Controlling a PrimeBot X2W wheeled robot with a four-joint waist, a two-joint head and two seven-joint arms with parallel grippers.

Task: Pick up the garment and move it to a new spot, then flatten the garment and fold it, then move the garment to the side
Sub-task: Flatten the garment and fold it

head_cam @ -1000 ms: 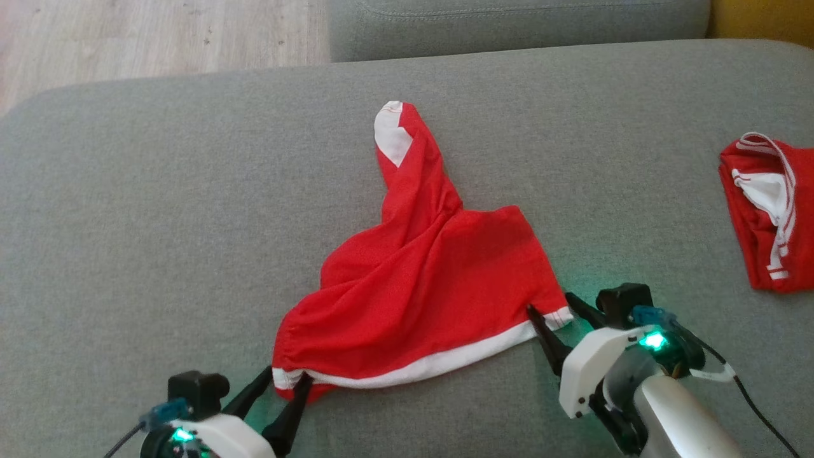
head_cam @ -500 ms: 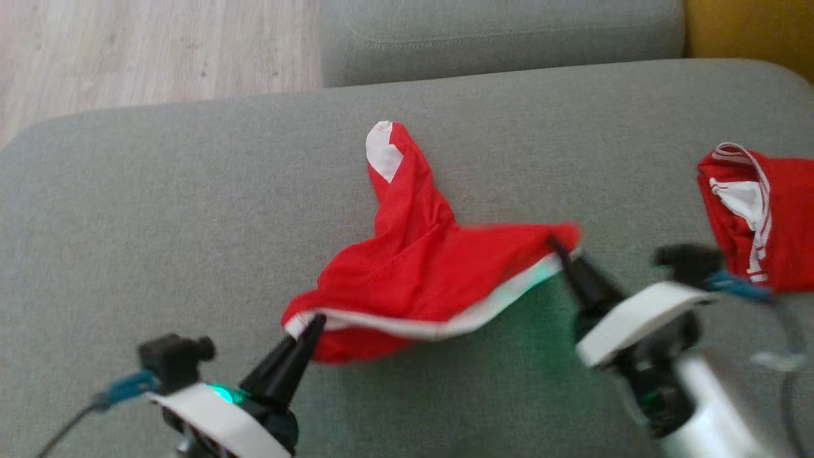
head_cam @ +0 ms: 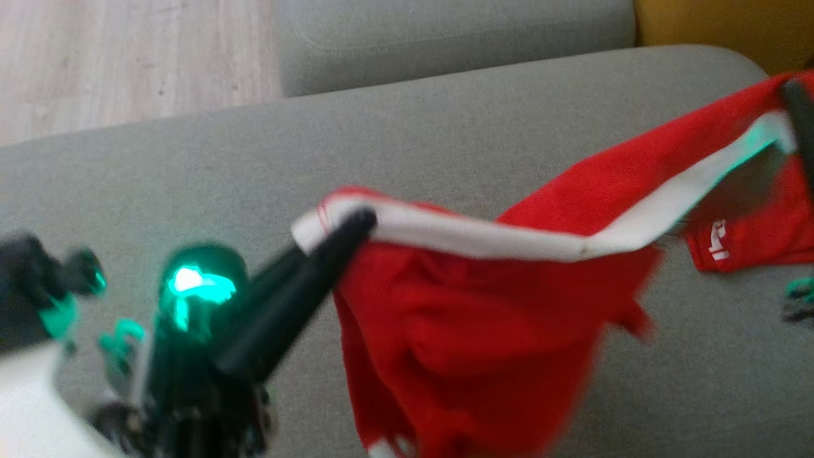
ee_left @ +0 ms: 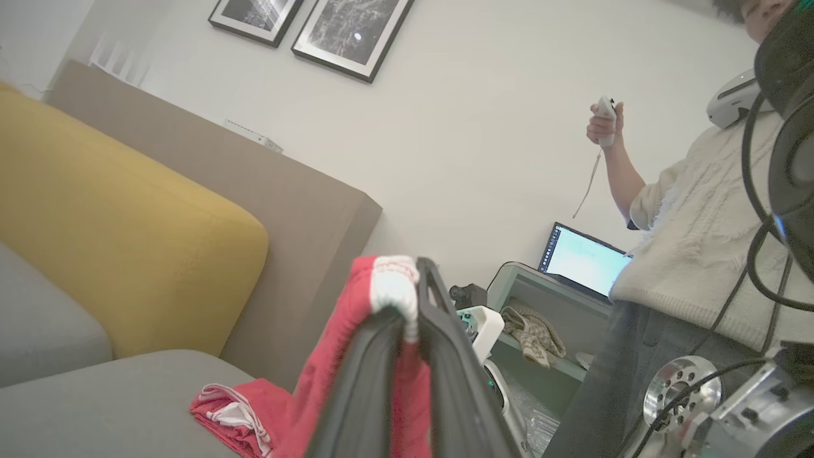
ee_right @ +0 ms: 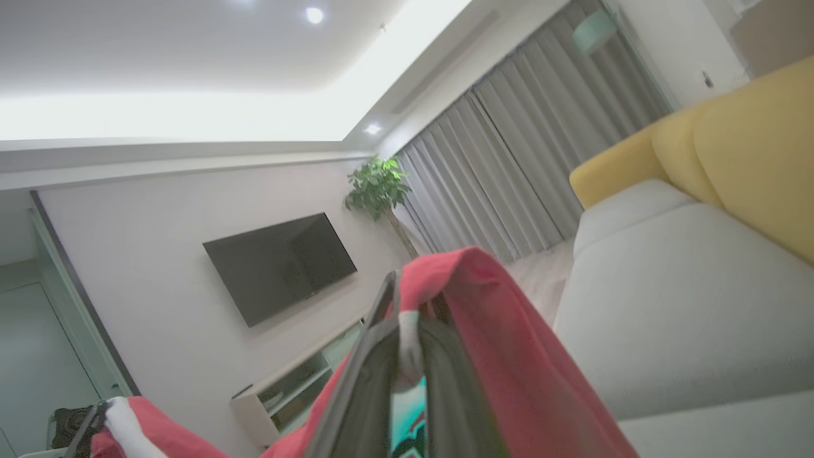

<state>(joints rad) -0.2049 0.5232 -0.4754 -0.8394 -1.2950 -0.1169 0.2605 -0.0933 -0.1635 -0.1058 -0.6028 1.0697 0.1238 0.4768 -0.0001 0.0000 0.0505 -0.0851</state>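
The garment [head_cam: 483,331] is a red pair of shorts with a white waistband [head_cam: 483,235]. It hangs in the air above the grey sofa cushion [head_cam: 445,140], stretched by its waistband between my two grippers. My left gripper [head_cam: 356,222] is shut on the waistband's left end, and in the left wrist view the fingers [ee_left: 439,356] pinch the white band of the garment [ee_left: 343,343]. At the upper right, my right gripper [head_cam: 798,102] is shut on the other end. The right wrist view has red cloth [ee_right: 509,343] draped over its closed fingers [ee_right: 375,356].
A second red and white garment [head_cam: 757,235] lies folded on the cushion at the right, partly behind the lifted one. Yellow cushions [ee_left: 127,242] back the sofa. A person [ee_left: 693,254] holding a controller stands beside it. Wooden floor [head_cam: 127,57] lies beyond the far left edge.
Both grippers went from open around the waistband ends to shut on them. They lifted the garment off the cushion and to the right. The head camera also shifted.
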